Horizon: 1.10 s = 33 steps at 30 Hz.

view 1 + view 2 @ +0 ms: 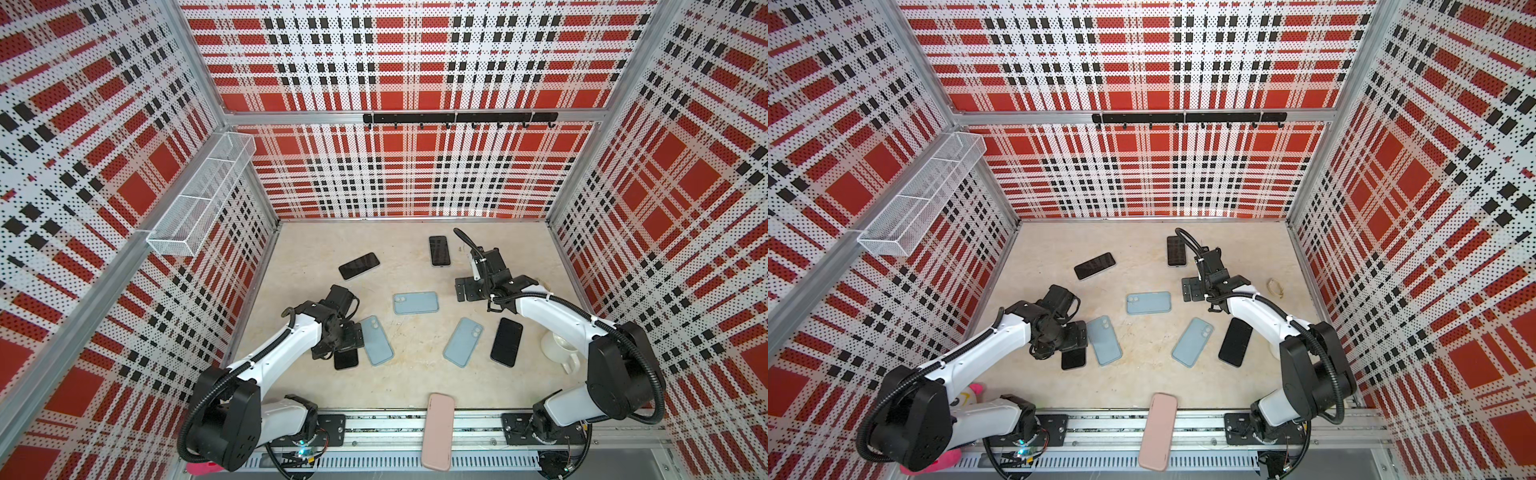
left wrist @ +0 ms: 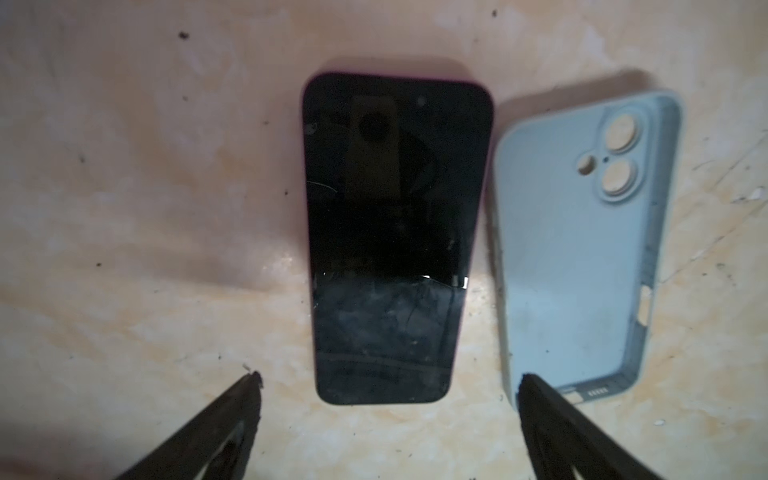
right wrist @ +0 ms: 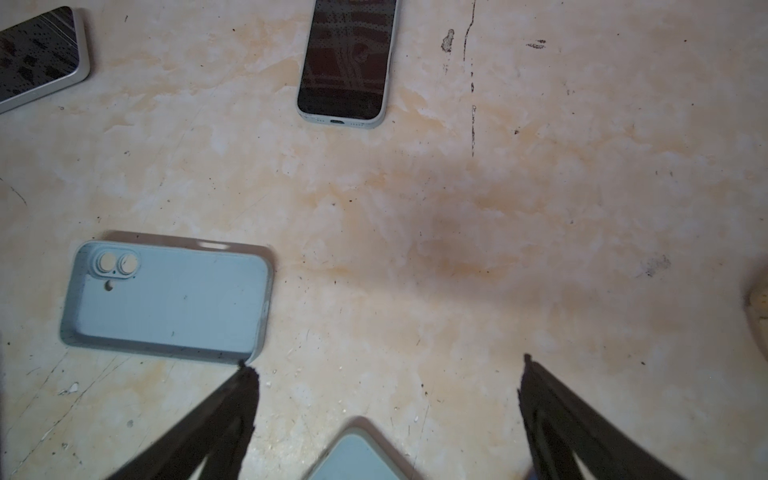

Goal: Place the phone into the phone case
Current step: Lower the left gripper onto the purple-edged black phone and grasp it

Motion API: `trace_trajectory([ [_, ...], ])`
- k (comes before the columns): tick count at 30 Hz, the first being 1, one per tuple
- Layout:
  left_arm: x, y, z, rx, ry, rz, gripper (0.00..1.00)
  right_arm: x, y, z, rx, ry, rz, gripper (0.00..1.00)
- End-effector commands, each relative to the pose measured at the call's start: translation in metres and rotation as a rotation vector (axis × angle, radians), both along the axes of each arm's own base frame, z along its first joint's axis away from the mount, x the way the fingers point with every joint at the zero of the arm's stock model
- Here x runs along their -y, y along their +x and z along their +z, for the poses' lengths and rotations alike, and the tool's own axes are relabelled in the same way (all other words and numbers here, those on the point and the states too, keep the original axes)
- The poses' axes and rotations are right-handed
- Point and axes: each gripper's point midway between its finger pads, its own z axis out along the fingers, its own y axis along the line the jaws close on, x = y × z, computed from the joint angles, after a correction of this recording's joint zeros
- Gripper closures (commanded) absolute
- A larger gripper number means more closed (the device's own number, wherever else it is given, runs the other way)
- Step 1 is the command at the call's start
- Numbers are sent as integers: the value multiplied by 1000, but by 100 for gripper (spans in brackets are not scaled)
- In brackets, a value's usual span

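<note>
Beige tabletop bears phone beside blue case; left fingers, right fingers wide, empty.

In a top view, a beige marbled tabletop carries three open pale-blue silicone phone cases. The left blue case lies just beside the left gripper, the central blue case sits mid-table, and the right blue case lies slanted further right. A flat black phone pokes out from beneath the left gripper, close to the left blue case. A second black phone lies next to the right blue case. Two dark-screened phones rest farther back, one angled and one partly behind a cable. The right gripper hangs beside the central blue case. A pink phone case lies across the front rail.
</note>
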Motion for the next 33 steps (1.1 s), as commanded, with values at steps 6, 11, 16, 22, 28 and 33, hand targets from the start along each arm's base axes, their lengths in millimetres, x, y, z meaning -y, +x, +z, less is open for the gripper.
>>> trace_trajectory([
  [6, -2, -2, -14, -26, 28, -63, 2, 2, 1, 20, 52, 41, -11, 0],
  [11, -2, 2, -16, -26, 42, -97, 2, -2, 3, 22, 56, 60, -7, 0],
  [16, -4, 5, -22, -42, 39, -124, 1, -4, 2, 18, 61, 73, 8, 0],
  [22, 1, 10, -28, -46, 23, -138, 1, -4, 4, 26, 85, 75, 11, 0],
  [28, 0, 10, -34, -57, 37, -129, 6, -5, 3, 19, 63, 71, 15, 0],
  [33, -3, 9, -41, -81, 59, -125, 11, -3, 4, 23, 72, 49, 22, 0],
])
